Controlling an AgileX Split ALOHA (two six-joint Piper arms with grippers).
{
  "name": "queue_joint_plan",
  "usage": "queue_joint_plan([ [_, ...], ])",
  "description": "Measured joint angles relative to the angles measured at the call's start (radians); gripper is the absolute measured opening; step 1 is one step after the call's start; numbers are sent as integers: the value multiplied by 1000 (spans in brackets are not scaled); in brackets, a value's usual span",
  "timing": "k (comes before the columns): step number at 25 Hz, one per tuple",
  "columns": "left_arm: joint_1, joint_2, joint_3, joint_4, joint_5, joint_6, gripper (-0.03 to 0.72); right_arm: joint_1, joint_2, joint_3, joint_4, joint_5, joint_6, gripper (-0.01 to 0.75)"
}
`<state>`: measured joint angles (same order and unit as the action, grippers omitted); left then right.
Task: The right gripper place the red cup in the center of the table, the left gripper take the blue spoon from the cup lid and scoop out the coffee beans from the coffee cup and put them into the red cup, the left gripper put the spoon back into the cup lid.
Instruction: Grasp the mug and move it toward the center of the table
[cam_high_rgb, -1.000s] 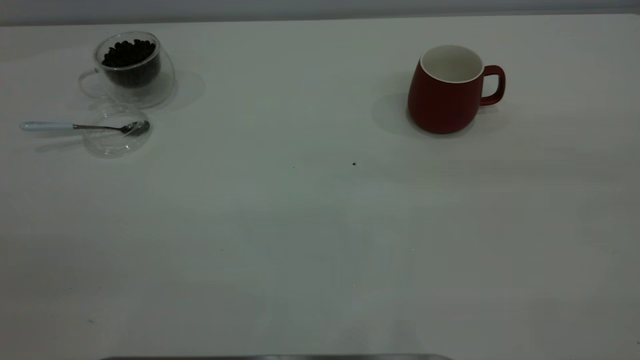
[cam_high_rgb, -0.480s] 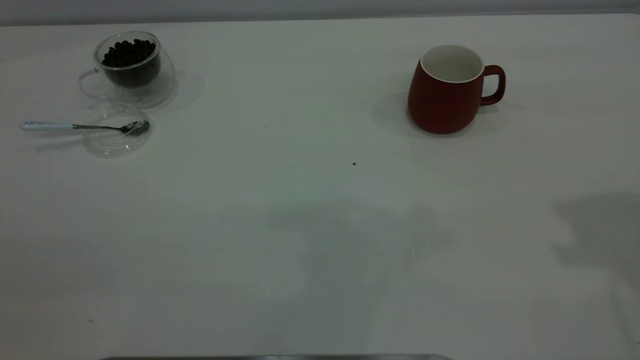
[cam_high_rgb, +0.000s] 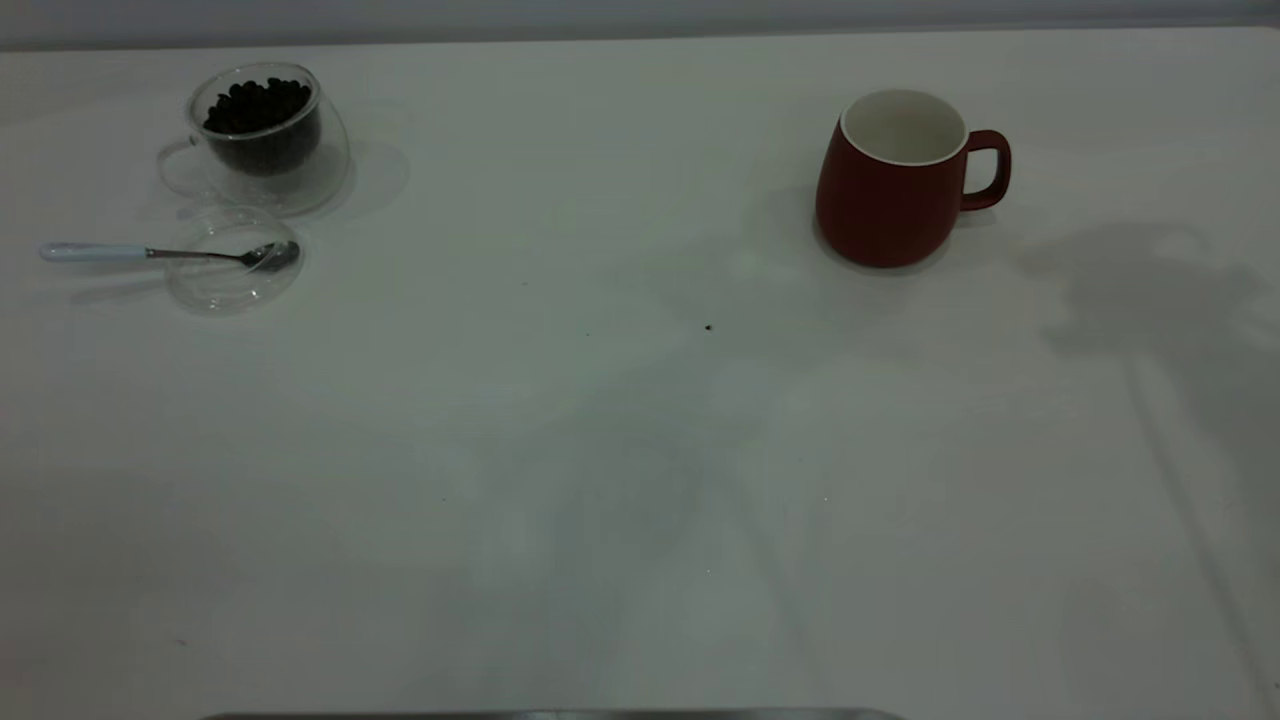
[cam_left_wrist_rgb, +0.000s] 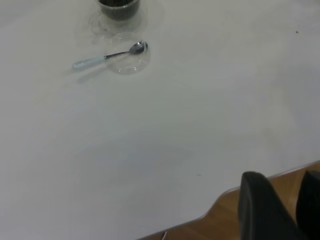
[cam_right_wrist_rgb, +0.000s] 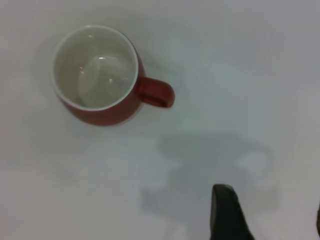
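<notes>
My right gripper (cam_right_wrist_rgb: 270, 212) is moving towards the red cup (cam_right_wrist_rgb: 97, 75), fingers seemingly apart and empty, not yet lined up for its handle (cam_right_wrist_rgb: 156, 93).

No readable text or labels, seemingly

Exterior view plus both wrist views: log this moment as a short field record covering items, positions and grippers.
red cup: upright, empty, on the right of the table, handle pointing right, not held
coffee cup: far left, holds the coffee beans
cup lid: flat on the table, just in front of the coffee cup
blue spoon: bowl resting in the lid, handle pointing left
right gripper: open, above the table near the red cup, not touching it
left gripper: near the table edge, away from the spoon
task stage: nothing moved yet
</notes>
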<state>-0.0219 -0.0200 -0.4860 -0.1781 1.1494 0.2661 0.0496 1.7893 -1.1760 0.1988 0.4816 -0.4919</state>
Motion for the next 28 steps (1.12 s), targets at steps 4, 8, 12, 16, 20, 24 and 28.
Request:
queue_joint_plan([
  [4,0,0,0,0,0,0,236,0,205,-167,34,48,-59,457],
  [8,0,0,0,0,0,0,236,0,368,-311,74,141,-71,457],
  [12,0,0,0,0,0,0,236,-17,483,-411,71,240,-90,457],
  [16,0,0,0,0,0,3,236,-44,534,-451,195,309,21,457],
  [20,0,0,0,0,0,3,236,-67,562,-460,260,303,142,457],
  [24,0,0,0,0,0,2,236,-98,613,-468,312,284,364,457],
  [28,0,0,0,0,0,2,236,-100,644,-468,357,259,554,457],
])
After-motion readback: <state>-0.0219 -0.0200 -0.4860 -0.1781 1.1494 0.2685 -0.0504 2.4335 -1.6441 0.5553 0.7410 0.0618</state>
